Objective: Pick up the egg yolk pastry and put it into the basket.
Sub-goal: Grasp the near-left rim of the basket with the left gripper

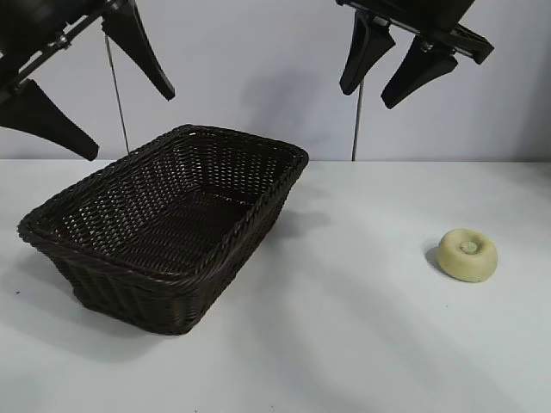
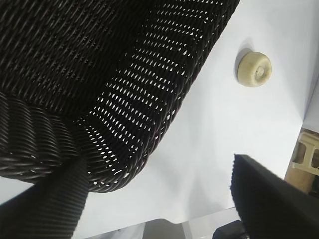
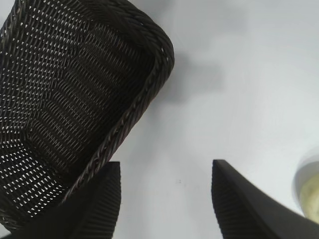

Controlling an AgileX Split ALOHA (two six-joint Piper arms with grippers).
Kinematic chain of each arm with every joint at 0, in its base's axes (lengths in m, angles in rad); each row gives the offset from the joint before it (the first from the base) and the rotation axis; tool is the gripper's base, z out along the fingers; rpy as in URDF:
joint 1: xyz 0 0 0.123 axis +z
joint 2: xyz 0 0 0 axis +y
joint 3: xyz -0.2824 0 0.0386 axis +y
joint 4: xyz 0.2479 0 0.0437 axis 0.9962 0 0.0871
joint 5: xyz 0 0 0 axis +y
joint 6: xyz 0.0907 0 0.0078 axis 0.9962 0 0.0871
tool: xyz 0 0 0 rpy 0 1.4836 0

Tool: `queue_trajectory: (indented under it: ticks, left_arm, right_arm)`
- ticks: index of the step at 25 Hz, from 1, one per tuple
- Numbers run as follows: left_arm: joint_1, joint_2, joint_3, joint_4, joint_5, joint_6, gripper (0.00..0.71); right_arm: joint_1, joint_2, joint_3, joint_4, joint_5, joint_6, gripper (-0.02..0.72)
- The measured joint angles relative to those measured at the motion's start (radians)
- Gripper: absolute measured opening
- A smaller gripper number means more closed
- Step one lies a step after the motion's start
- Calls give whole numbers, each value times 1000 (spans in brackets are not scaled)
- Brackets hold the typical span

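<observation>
Currently: egg yolk pastry on desk, well apart from basket.
Exterior: pastry at basket's 3 o'clock; left tool wide above basket, right tool moderately spread, both empty. Left wrist: pastry beyond the rim. Right wrist: pastry at frame edge.

My left gripper hangs up high with its fingers spread wide. My right gripper hangs high too, fingers apart, holding nothing.

Setting: robot lab test bench.
Bare white table against a plain pale wall; two black arm-mounted grippers overhead, thin vertical rods behind (no household furnishings visible).
</observation>
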Motion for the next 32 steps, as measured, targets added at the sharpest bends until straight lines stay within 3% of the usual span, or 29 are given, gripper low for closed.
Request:
queue_trajectory:
  ticks: [9, 16, 28, 32]
  left_arm:
    - [0, -193, 212, 12, -94, -117, 571]
    - [0, -256, 378, 23, -217, -254, 571]
    - [0, -258, 395, 23, -303, -359, 571]
    - [-25, -258, 395, 50, -297, -372, 571]
  right_arm:
    - [0, 0, 0, -4, 21, 0, 402]
    - [0, 0, 0, -7, 31, 0, 402]
    - [0, 0, 0, -7, 32, 0, 402]
    - [0, 0, 0, -7, 32, 0, 402]
